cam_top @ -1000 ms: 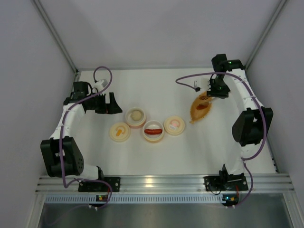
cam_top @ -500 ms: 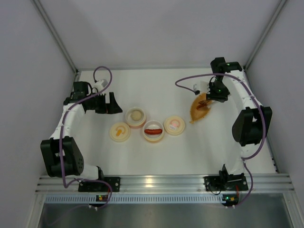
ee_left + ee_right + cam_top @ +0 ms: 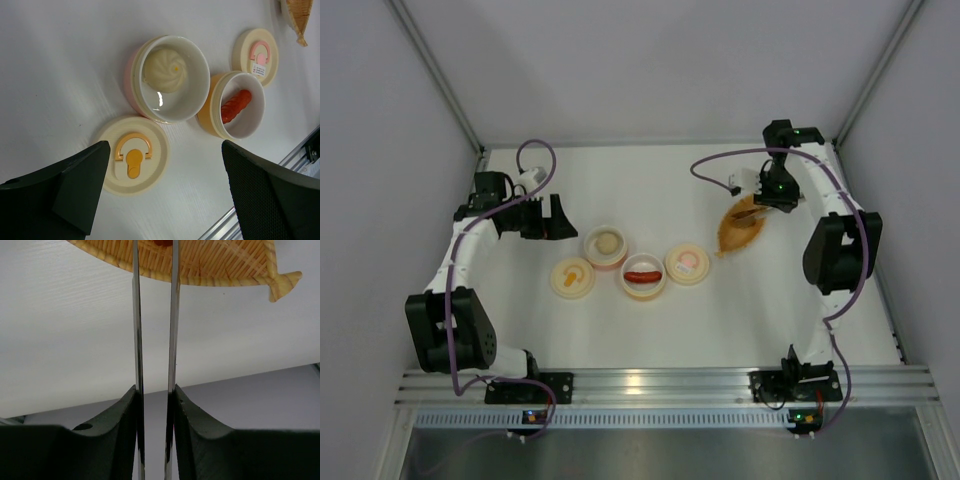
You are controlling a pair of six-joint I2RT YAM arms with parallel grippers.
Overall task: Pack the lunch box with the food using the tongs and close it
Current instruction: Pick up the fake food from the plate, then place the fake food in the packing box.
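My right gripper (image 3: 154, 390) is shut on the tongs (image 3: 136, 315), whose two silver arms run nearly parallel up to the woven leaf dish (image 3: 220, 262). A sliver of red (image 3: 162, 242) shows between the tong tips at the frame's top edge. From above, the right gripper (image 3: 767, 190) hangs over the dish's (image 3: 740, 232) far end. The lunch box stands open in the middle. Its pink bowl (image 3: 606, 247) holds the beige ball (image 3: 165, 70) and its orange bowl (image 3: 643, 278) the red-orange piece (image 3: 236, 106). My left gripper (image 3: 165, 145) is open, empty, above the orange-handled lid (image 3: 132, 161).
A second lid with a pink handle (image 3: 688, 264) lies right of the orange bowl. The orange-handled lid (image 3: 571, 277) lies left of it. Grey walls close in the table on three sides, and an aluminium rail (image 3: 660, 385) runs along the near edge.
The right gripper has squeezed the tong arms closer together and moved down slightly toward the dish. The left arm has not moved.
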